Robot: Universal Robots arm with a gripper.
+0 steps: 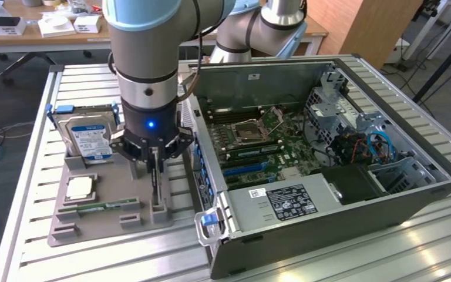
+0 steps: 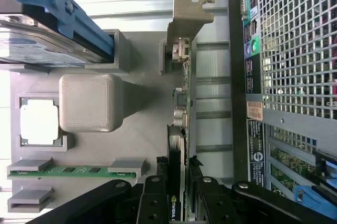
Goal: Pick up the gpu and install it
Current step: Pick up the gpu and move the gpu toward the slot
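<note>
The gpu (image 2: 179, 129) stands on its edge in a slot of the grey holder plate (image 1: 104, 226), with its metal bracket (image 2: 188, 16) at the far end. In the exterior view the gpu (image 1: 158, 191) is a thin dark upright strip beside the open computer case (image 1: 319, 153). My gripper (image 1: 157, 173) has come straight down onto it. In the wrist view, my gripper (image 2: 179, 205) has one black finger (image 2: 156, 200) pressed to each face of the card. The card still sits in its slot.
The holder plate also carries a hard drive with a blue label (image 1: 88, 138), a CPU (image 1: 80, 189), a green memory stick (image 1: 100, 207) and a grey post (image 2: 89, 103). The case's perforated rear wall (image 2: 295, 50) rises close beside the gpu. A power supply (image 1: 284, 202) sits inside the case.
</note>
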